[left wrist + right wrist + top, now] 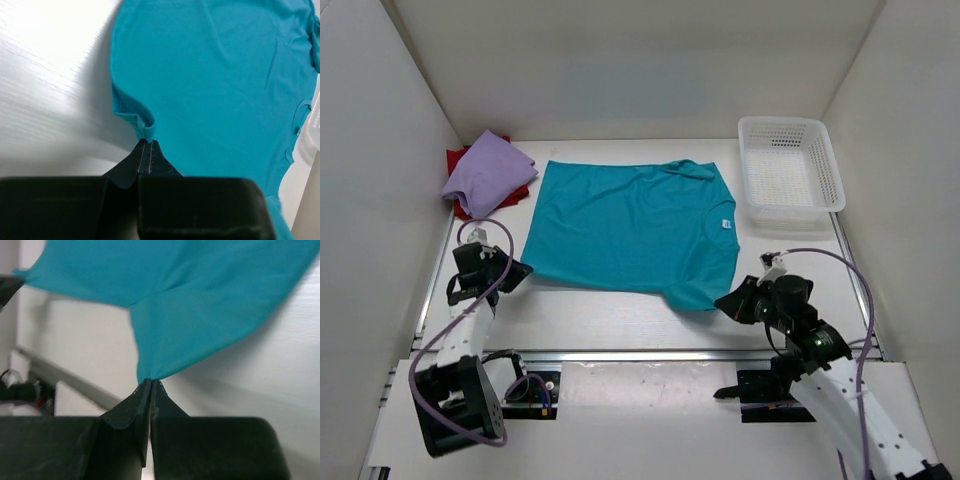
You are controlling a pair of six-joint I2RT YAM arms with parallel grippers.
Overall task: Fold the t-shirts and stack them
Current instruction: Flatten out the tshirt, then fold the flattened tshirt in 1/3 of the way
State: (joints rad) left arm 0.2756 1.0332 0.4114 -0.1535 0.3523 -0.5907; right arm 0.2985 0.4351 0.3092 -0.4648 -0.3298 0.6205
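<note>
Along its near edge, left fingers (131, 169) and right fingers (134, 406) clamp the teal shirt (630, 225).

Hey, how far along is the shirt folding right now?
Looks done: the purple shirt lies folded on the red shirt at the far left. In hand: the teal shirt is spread flat, left gripper shut on its hem corner, right gripper shut on its near sleeve. Left: folding it and adding it to the stack.
</note>
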